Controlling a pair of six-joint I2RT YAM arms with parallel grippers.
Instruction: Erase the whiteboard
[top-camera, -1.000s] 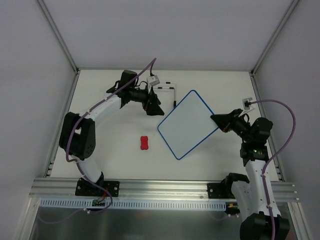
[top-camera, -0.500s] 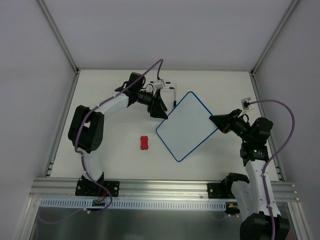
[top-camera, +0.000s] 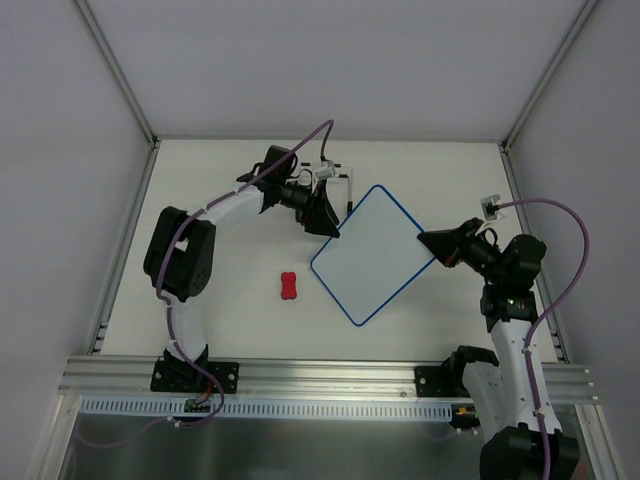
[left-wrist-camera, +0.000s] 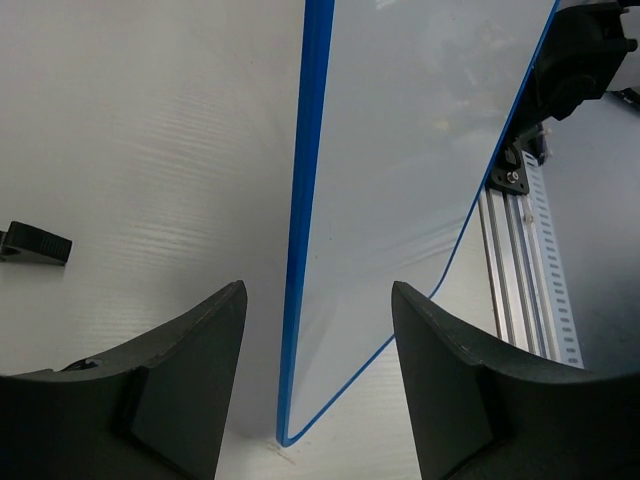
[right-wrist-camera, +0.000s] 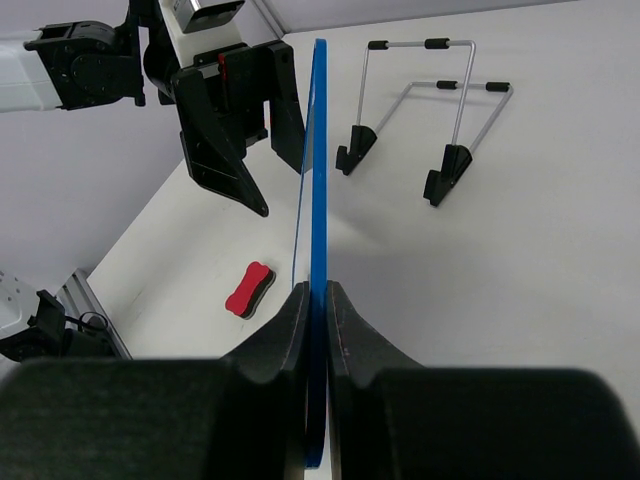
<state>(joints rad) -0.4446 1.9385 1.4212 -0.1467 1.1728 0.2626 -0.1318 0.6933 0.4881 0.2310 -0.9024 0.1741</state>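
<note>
Whiteboard (top-camera: 372, 255) with a blue frame is in the middle of the surface (top-camera: 230, 320), turned cornerwise. We see our right pincer (right-wrist-camera: 318, 295) shut tight on its right corner. Our left pincer (left-wrist-camera: 318, 295) is open around its far left edge, not touching. Red eraser (top-camera: 289, 286) lies near its left; wire stand (right-wrist-camera: 441, 184) sits behind.

Left arm (top-camera: 215, 212) and right arm (top-camera: 520, 345): white shells, black joints, black base plates (top-camera: 190, 375). Left gripper (top-camera: 328, 228) and right gripper (top-camera: 425, 240): matte black, curved wedge fingers (left-wrist-camera: 190, 370). Behind each pair of jaws, a small white camera block (top-camera: 493, 205) and a thin purple cable (top-camera: 585, 245).
</note>
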